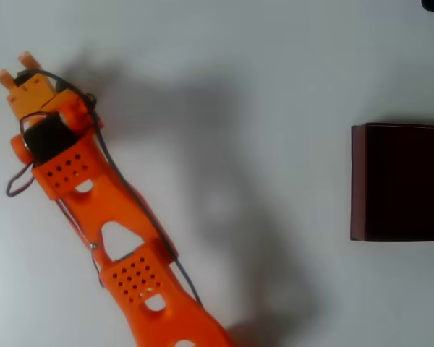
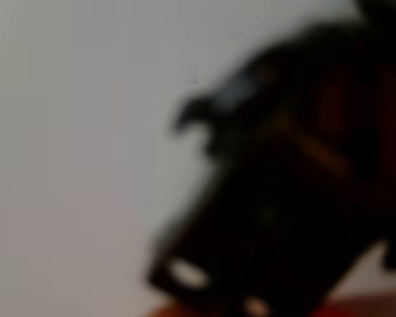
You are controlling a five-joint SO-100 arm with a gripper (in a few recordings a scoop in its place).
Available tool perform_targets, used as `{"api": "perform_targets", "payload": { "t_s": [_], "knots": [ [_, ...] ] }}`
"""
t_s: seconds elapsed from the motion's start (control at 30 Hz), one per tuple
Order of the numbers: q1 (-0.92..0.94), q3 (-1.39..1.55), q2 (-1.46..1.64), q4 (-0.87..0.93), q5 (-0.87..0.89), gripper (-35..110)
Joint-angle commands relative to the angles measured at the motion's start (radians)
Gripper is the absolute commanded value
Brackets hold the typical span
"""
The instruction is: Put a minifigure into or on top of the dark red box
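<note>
In the overhead view the orange two-finger claw (image 1: 16, 69) sits far left, well apart from the rectangular dark red box (image 1: 358, 181) at right. Whether it grips anything I cannot tell (wrist view is a dark blur).

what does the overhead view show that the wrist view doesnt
Overhead view: the whole layout. The orange arm reaches from the bottom edge to the upper left, its gripper near the top left corner, and the dark red box sits apart at the right edge on the white table.

Wrist view: a close, badly blurred dark shape fills its right side; what it is cannot be told.

Both share the pale table surface. The fingers are nearly closed; whether they hold anything thin cannot be told.
</note>
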Motion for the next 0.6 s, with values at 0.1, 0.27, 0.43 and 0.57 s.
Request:
{"api": "perform_targets", "payload": {
  "t_s": [0.1, 0.27, 0.43, 0.57],
  "knots": [
    [-0.017, -0.041, 0.043, 0.043, 0.144, 23],
    [-0.052, -0.041, 0.078, 0.035, 0.342, 25],
    [-0.078, -0.041, 0.066, 0.032, 0.492, 25],
    [-0.083, -0.041, 0.060, -0.011, 0.549, 25]
  ]
}}
